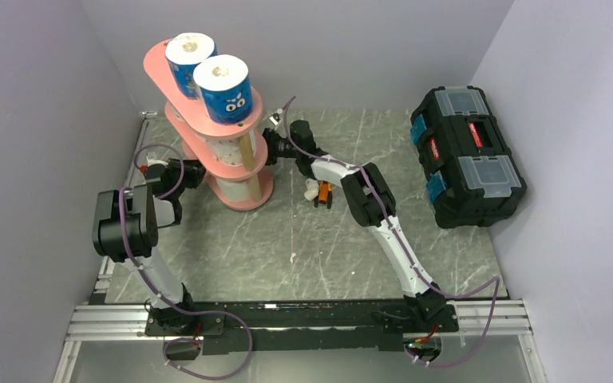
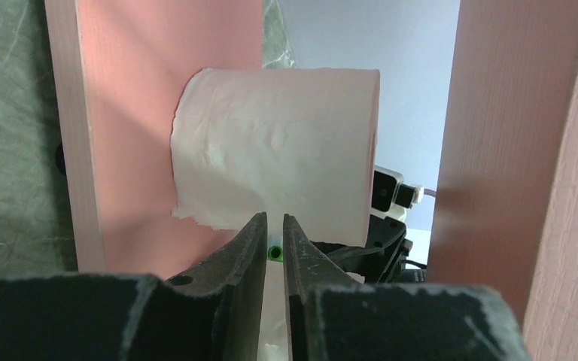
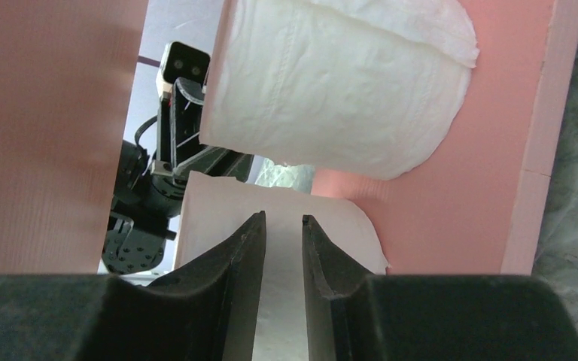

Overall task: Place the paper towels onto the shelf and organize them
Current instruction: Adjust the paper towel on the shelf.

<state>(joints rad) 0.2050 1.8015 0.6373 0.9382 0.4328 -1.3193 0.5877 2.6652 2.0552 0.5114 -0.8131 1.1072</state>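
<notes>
Two blue-wrapped rolls (image 1: 222, 89) upright on top of the shelf (image 1: 157, 68), a plain roll (image 2: 278, 173) between its lower boards. Left pincer (image 2: 275, 248) and right pincer (image 3: 284, 248) in from opposite sides, fingers nearly together; cannot tell whether clamped on paper

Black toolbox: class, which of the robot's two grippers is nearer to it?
Right. The right gripper sits at the pink shelf's side facing the black toolbox, with table between them; the left gripper is at the shelf's opposite side, farther away.
</notes>
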